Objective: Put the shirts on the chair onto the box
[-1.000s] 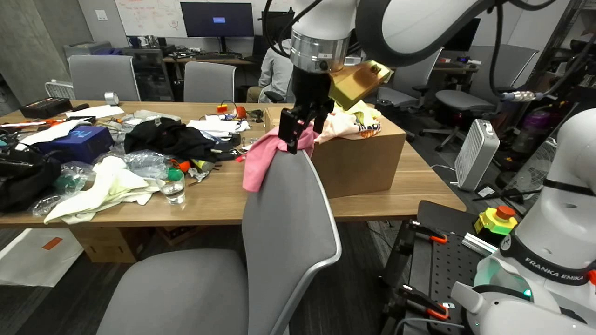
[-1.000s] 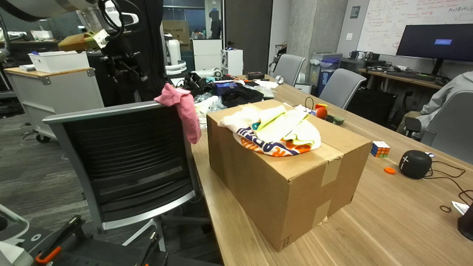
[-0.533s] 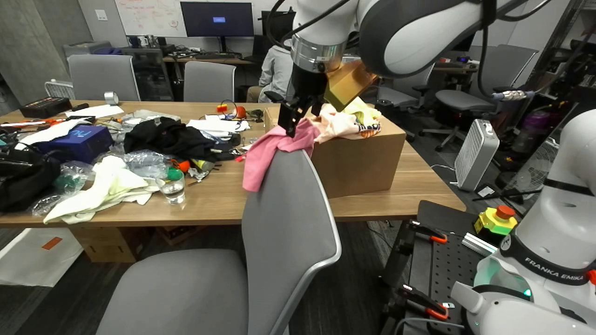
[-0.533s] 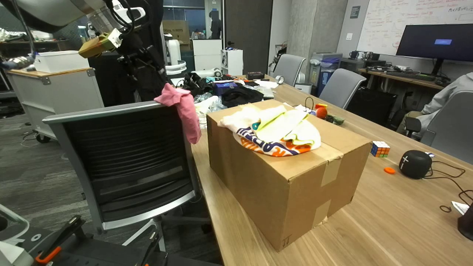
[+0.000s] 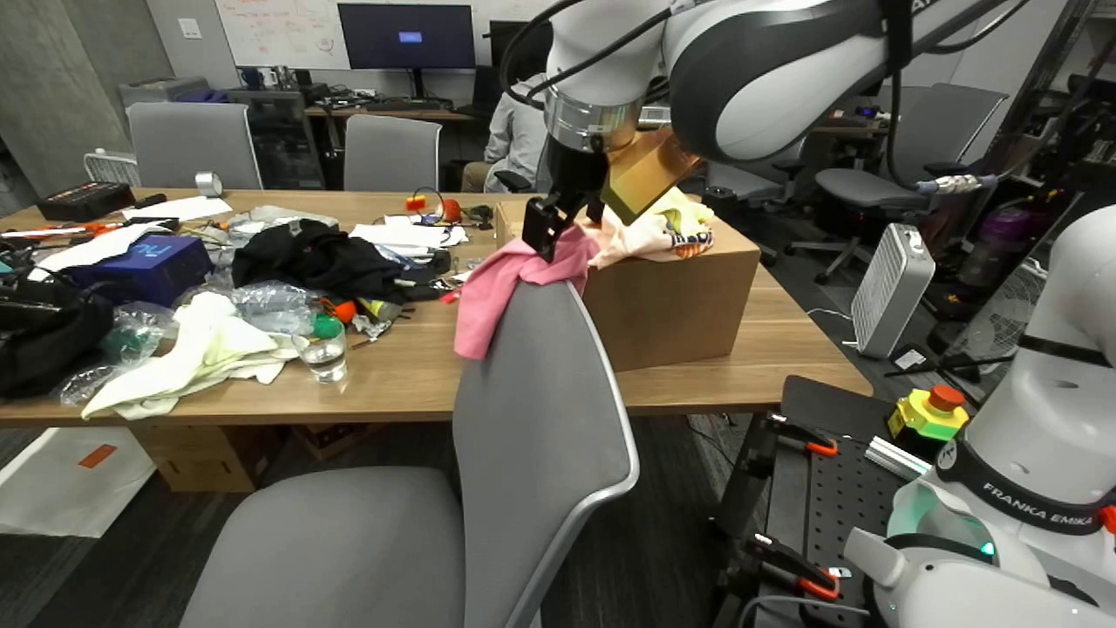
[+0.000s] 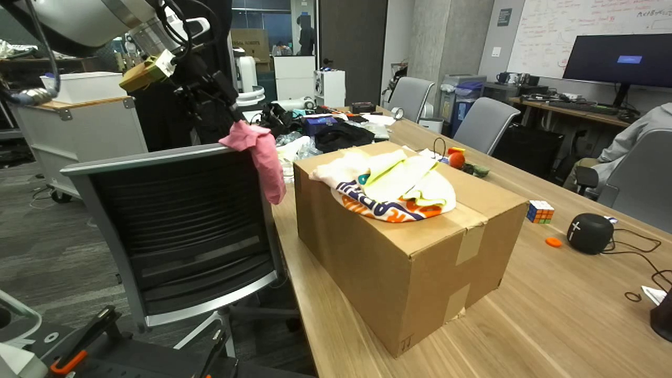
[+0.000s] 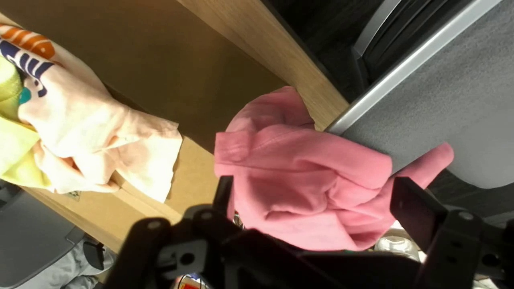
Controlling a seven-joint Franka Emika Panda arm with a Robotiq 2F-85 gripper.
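The pink shirt (image 5: 497,292) hangs over the top corner of the grey chair's back (image 5: 549,375). Beside it, the brown cardboard box (image 6: 346,252) stands on the table, with the peach-cream shirt (image 6: 336,169) and the yellow-green shirt (image 6: 401,178) heaped on top. My gripper (image 7: 317,196) is open above the pink shirt. In the wrist view the bunched pink cloth (image 7: 305,172) lies between the two spread fingers, not squeezed by them. Whether a fingertip touches the cloth, I cannot tell. In both exterior views the gripper (image 5: 567,231) is just over the shirt.
The table (image 5: 401,366) carries a glass of water (image 5: 324,356), a pale cloth (image 5: 200,349), black garments (image 5: 305,257) and a blue box (image 5: 153,266). A black speaker (image 6: 590,233) and a puzzle cube (image 6: 541,211) stand beyond the cardboard box.
My gripper has moved in toward the pink shirt, and the arm's tilt has changed. The jaws have stayed open, and the shirts, chair and box have not moved.
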